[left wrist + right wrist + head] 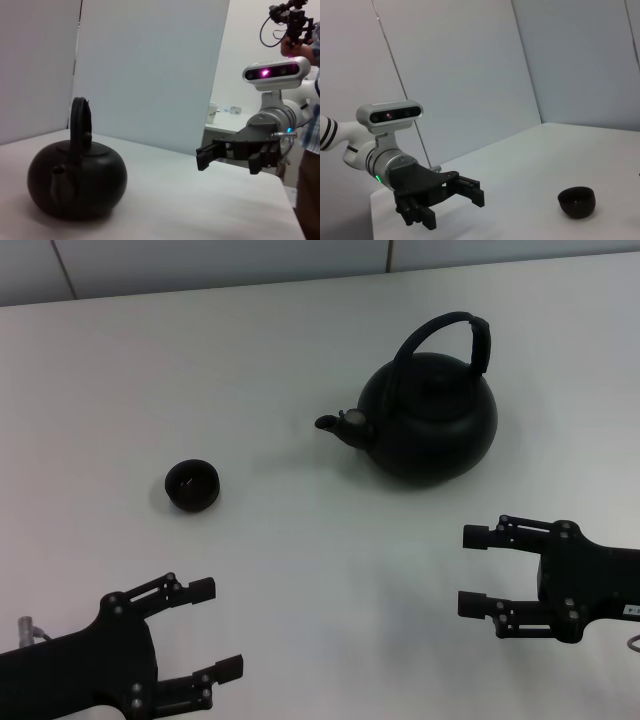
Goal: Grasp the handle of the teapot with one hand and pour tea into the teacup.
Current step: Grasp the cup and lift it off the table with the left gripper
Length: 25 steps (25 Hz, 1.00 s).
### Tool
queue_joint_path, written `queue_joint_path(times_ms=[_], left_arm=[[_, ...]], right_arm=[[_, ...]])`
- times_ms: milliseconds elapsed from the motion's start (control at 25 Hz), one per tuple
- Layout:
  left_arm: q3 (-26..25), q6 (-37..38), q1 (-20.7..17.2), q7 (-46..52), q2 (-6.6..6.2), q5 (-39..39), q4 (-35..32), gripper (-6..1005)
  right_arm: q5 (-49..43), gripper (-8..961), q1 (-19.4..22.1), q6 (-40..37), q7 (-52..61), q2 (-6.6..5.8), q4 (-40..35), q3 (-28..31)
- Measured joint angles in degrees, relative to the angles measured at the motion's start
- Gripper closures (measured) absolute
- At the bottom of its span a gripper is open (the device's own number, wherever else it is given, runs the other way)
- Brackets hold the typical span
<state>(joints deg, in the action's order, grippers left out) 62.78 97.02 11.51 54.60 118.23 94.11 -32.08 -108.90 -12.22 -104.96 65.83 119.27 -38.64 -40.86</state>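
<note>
Approach w/ left gripper, fingers spread, toward teacup; right gripper also spread, idle near.

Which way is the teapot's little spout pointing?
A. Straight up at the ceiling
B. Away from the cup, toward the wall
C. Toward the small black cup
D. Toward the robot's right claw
C. In the head view the spout sticks out of the teapot on the side facing the teacup, which sits apart from it on the table, to the robot's left.
</note>
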Motion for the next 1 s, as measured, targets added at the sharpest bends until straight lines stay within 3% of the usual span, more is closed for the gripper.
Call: queue_joint_path(times_ms=[240,360,760,1000], left_arm=[[-0.66,-0.57,0.33,-4.60,0.52,-2.65,0.40,169],[-0.72,-1.29,1.88,-6.90,0.60,-6.61,3.77,169],[-0.44,-16.70,6.12,-9.84,0.93,-21.77,13.45,168],[-0.25,-20.76,8.68,-13.08,0.96,-23.91,17.36,168]], right_arm=[[0.19,169,-1.08,0.17,0.05,0.08,0.21,0.38],[0.25,168,-1.75,0.20,0.09,0.09,0.63,0.48],[0.28,168,-2.73,0.20,0.09,-0.11,0.94,1.17],[0.25,169,-2.81,0.09,0.09,-0.17,0.77,1.32]])
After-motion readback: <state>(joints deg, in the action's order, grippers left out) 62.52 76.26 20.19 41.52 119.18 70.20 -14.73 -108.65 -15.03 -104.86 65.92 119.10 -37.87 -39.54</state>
